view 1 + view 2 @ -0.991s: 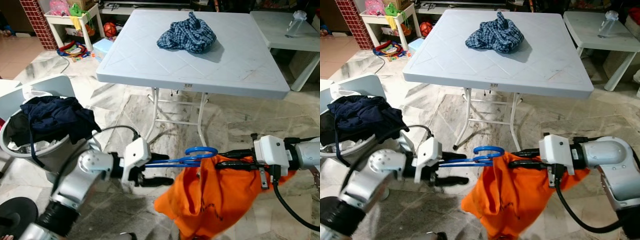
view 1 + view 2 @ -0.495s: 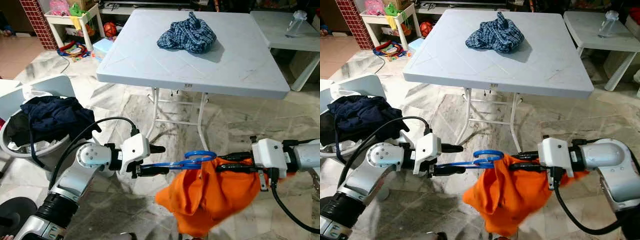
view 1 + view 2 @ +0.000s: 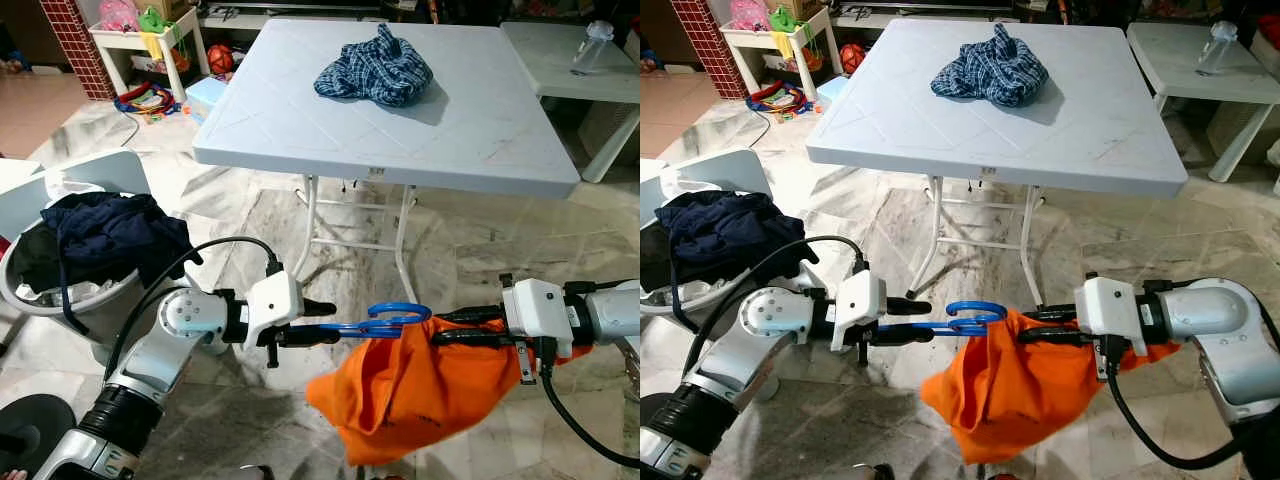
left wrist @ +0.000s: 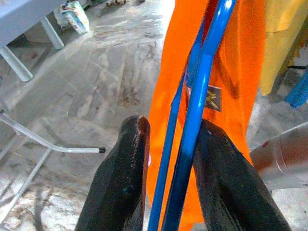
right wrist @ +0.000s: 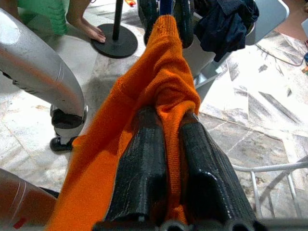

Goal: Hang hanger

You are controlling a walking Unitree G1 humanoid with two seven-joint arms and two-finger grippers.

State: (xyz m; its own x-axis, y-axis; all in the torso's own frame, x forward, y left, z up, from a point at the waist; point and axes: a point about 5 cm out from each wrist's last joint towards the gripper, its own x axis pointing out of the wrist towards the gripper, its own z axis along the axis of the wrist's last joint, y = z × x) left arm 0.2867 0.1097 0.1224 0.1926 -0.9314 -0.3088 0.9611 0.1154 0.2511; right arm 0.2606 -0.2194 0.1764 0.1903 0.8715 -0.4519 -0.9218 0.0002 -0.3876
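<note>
Item: one blue plastic clothes hanger [image 3: 378, 322], carried low over the marbled floor in front of us and short of the pale blue folding table [image 3: 300, 125]. Its long axis runs level and crosswise, from our left gripper [image 3: 310, 332] toward our right gripper [image 3: 455, 327], with the hook loop at the right end. Our left gripper has its two black fingers [image 4: 127, 183] open around the blue bars at the left end, not gripping the hanger. Our right gripper pinches a fold of the bright orange knitted garment [image 3: 415, 385], which droops from the hanger's right end between the two arms. Pose: both forearms are held out level, pointing inward at each other, the grippers near but apart. We judge the garment only partly on the hanger. Also logged: a crumpled blue checked cloth [image 3: 375, 68] on the tabletop, well apart.
</note>
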